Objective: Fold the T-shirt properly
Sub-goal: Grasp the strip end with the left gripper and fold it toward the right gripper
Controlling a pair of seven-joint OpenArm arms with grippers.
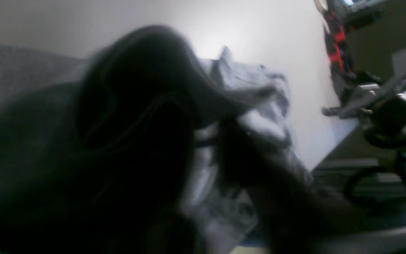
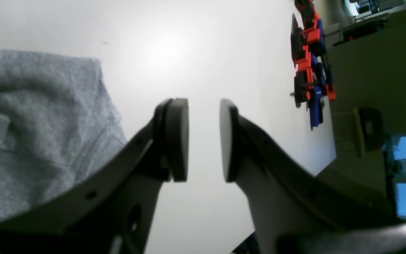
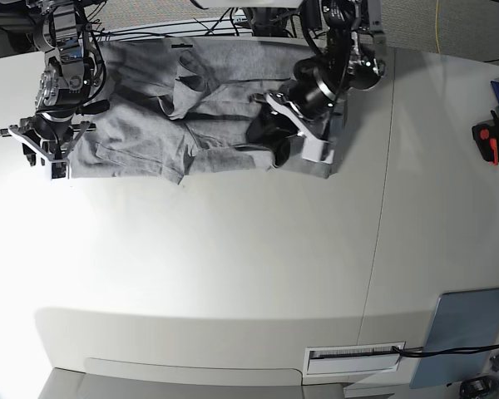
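Grey cloth fills most of what I get from the left wrist camera: the T-shirt point(image 1: 248, 91) is bunched right in front of the left end effector point(image 3: 276, 137), and the near part of the picture is dark and blurred. I cannot tell from it whether the jaws are parted or closed, or whether any cloth sits between them. From the base camera this end effector is raised well above the shirt's edge, with crumpled folds just beside it.

The right end effector point(image 2: 204, 141) I can read clearly. Its two flat pads point(image 2: 177, 139) stand apart with a plain gap between them, and only bare white counter point(image 2: 196, 53) shows through that gap. It has hold of nothing. The shirt's edge lies just off to the left of it in the wrist view, near but not touching the pads.

In the base view the shirt lies stretched between the two end effectors along the far side of the counter, wrinkled and partly doubled over. A red and blue tool point(image 2: 310, 70) lies well away from the right end effector.
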